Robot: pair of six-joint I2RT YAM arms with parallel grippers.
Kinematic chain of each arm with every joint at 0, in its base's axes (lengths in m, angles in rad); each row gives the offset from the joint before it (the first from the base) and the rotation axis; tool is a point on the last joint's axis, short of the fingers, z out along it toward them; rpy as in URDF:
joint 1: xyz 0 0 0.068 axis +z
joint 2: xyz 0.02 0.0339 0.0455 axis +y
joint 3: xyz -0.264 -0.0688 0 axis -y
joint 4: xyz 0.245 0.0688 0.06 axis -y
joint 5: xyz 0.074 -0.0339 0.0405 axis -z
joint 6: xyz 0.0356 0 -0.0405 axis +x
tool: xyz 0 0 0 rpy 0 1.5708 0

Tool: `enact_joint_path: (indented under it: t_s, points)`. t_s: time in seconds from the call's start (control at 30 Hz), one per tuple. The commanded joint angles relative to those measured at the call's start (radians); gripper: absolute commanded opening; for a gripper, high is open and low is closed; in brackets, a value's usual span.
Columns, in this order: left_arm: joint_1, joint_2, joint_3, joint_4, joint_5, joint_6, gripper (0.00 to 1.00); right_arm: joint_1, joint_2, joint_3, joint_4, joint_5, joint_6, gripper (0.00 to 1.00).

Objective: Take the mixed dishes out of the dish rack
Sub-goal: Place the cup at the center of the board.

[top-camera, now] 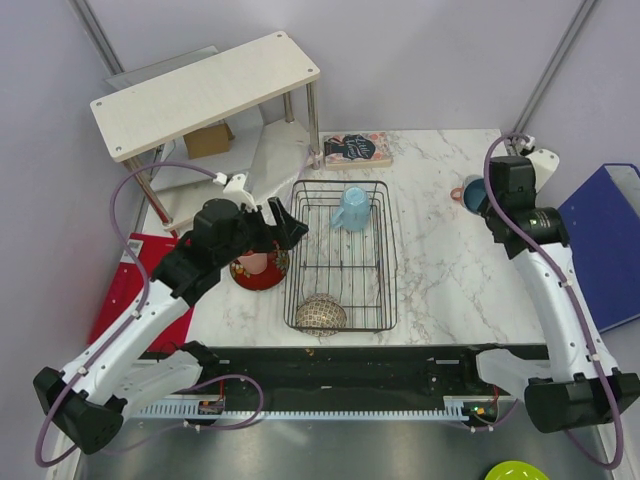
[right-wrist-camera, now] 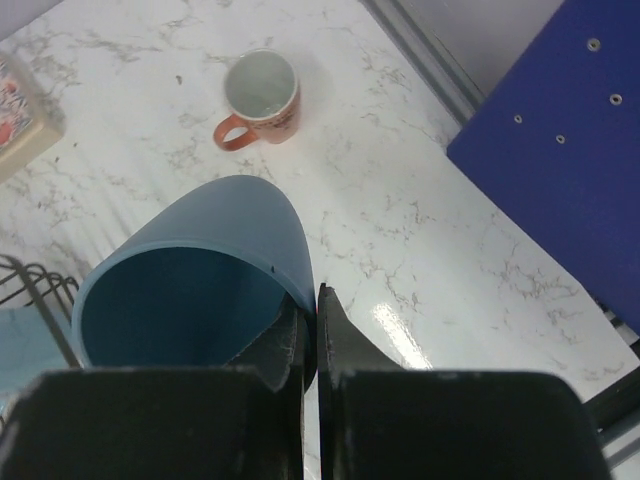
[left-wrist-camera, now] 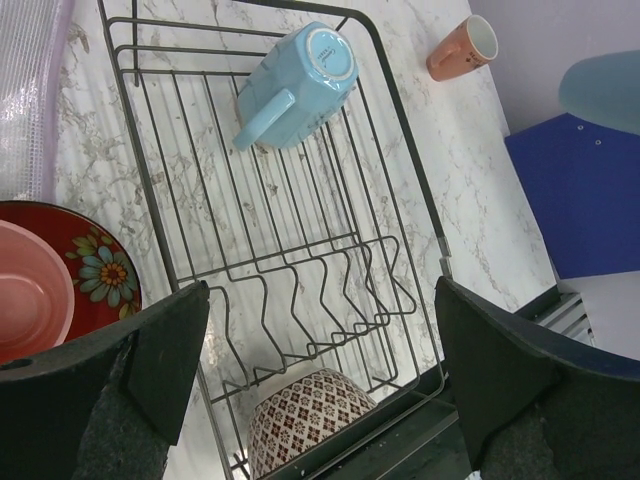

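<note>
From above, the rack (top-camera: 341, 300) sits mid-table. Inside it a blue mug (top-camera: 350, 208) stands at the far end and the bowl (top-camera: 320, 313) sits upside down in the near left corner. Just left of the rack is the plate (top-camera: 274, 274), with the tumbler (top-camera: 252, 263) standing on it. The left gripper (top-camera: 285, 225) hangs over the rack's left edge. Well to the right of the rack, the right gripper (top-camera: 485, 197) grips a second blue mug (top-camera: 472, 196), and the pink mug (top-camera: 457, 192) peeps out just beside it. Beyond the rack's far end lie a book (top-camera: 357, 150) and a white shelf (top-camera: 205, 95).

In the left wrist view, the jaws are spread wide with nothing between them; one finger (left-wrist-camera: 165, 360) sits on each side of the frame. Below them are the rack (left-wrist-camera: 425, 215), the blue mug (left-wrist-camera: 300, 85) upside down with its base showing, and the bowl (left-wrist-camera: 310, 420). The plate (left-wrist-camera: 100, 270) and tumbler (left-wrist-camera: 30, 300) lie left of the rack, the pink mug (left-wrist-camera: 462, 48) upright to the right.

In the right wrist view, the jaws are clamped on the rim of the second blue mug (right-wrist-camera: 190, 270), which is tilted with its mouth towards the camera. It is held clear of the table (right-wrist-camera: 420, 250). The pink mug (right-wrist-camera: 260, 95) stands beyond it, and a blue binder (right-wrist-camera: 560, 130) lies further from the rack.
</note>
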Motion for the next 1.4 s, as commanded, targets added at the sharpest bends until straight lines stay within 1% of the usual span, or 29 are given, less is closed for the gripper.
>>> enact_joint_path:
  t_s: [0.0, 0.07, 0.1, 0.13, 0.2, 0.33, 0.47, 0.57, 0.8, 0.9, 1.07, 1.13, 1.17, 1.23, 1.27, 1.33, 1.37]
  points:
    - [0.001, -0.04, -0.015, -0.014, -0.023, -0.003, 0.99, -0.146, 0.035, -0.03, 0.002, -0.131, 0.102, 0.0]
    - [0.001, -0.04, -0.026, -0.015, -0.017, -0.022, 0.99, -0.209, 0.08, -0.058, 0.015, -0.243, 0.161, 0.0]
    - [0.001, -0.038, -0.027, -0.014, -0.011, -0.028, 0.99, -0.264, 0.113, -0.078, 0.022, -0.286, 0.177, 0.0]
    - [0.001, -0.034, -0.03, -0.014, 0.001, -0.032, 0.99, -0.285, 0.13, -0.087, 0.047, -0.349, 0.194, 0.0]
    - [0.001, -0.024, -0.035, -0.018, 0.012, -0.054, 0.99, -0.339, 0.189, -0.105, 0.079, -0.372, 0.234, 0.0]
    - [0.001, -0.004, -0.044, -0.04, 0.034, -0.08, 0.99, -0.395, 0.293, -0.092, 0.099, -0.358, 0.252, 0.0]
    - [0.001, 0.005, -0.047, -0.057, 0.018, -0.083, 0.99, -0.411, 0.373, -0.032, 0.099, -0.308, 0.231, 0.0]
    - [0.001, 0.017, -0.047, -0.057, 0.018, -0.092, 0.99, -0.428, 0.453, 0.034, 0.078, -0.289, 0.217, 0.0]
    - [0.001, 0.039, -0.049, -0.066, 0.032, -0.097, 0.99, -0.445, 0.643, 0.201, 0.019, -0.303, 0.182, 0.0]
    - [0.001, 0.039, -0.044, -0.077, 0.021, -0.095, 0.99, -0.445, 0.686, 0.23, 0.002, -0.297, 0.169, 0.0]
    - [0.001, 0.037, -0.047, -0.08, 0.011, -0.103, 0.99, -0.445, 0.72, 0.218, 0.007, -0.331, 0.16, 0.0]
    - [0.001, 0.043, -0.046, -0.08, 0.015, -0.103, 0.99, -0.445, 0.73, 0.204, 0.011, -0.334, 0.149, 0.04]
    - [0.001, 0.049, -0.049, -0.08, 0.018, -0.106, 0.99, -0.445, 0.732, 0.198, 0.015, -0.337, 0.148, 0.1]
    - [0.001, 0.055, -0.049, -0.08, 0.027, -0.106, 0.99, -0.445, 0.726, 0.174, 0.028, -0.342, 0.142, 0.17]
    - [0.001, 0.06, -0.047, -0.08, 0.031, -0.108, 0.99, -0.445, 0.721, 0.166, 0.033, -0.345, 0.14, 0.25]
    - [0.001, 0.063, -0.049, -0.08, 0.038, -0.108, 0.99, -0.445, 0.707, 0.149, 0.048, -0.352, 0.142, 0.31]
    - [0.001, 0.062, -0.049, -0.08, 0.04, -0.109, 0.99, -0.445, 0.703, 0.145, 0.05, -0.357, 0.143, 0.36]
